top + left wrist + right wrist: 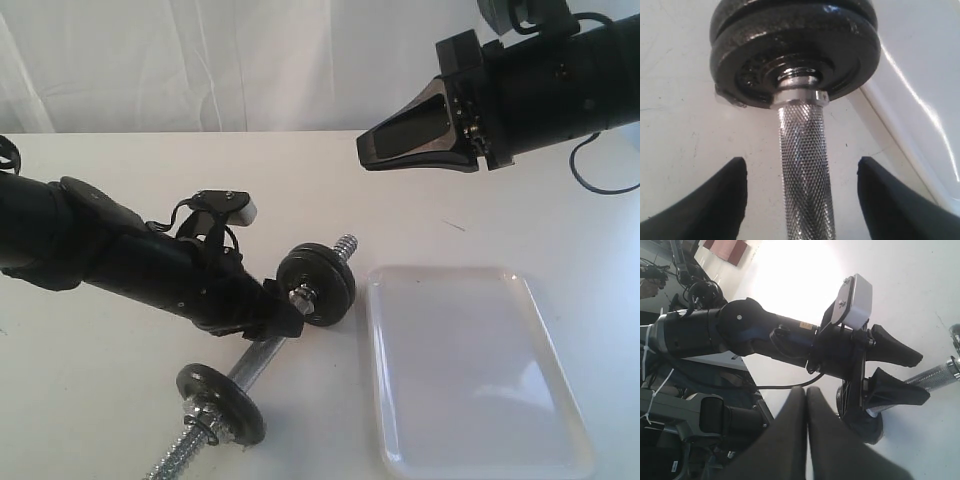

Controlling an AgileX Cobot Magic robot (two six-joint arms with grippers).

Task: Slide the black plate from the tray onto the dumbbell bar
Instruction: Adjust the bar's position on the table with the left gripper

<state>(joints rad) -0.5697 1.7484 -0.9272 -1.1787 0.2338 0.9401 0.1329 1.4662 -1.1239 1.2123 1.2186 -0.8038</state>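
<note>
Left gripper (pixel 288 318) jaws apart, straddling knurled dumbbell bar (pixel 805 165), not touching it. Black plate (pixel 315 285) on bar end beside tray (pixel 470 370). Right gripper (pixel 366 150) jaws together, raised.

The matte black plate (pixel 318 283) sits upright on the chrome dumbbell bar (pixel 262 355), which lies diagonally just beside the glossy white tray (pixel 470 370).

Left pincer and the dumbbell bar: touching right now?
Apart. In the left wrist view the left pincer straddles the dumbbell bar with jaws open, and the table shows in both gaps.
</note>
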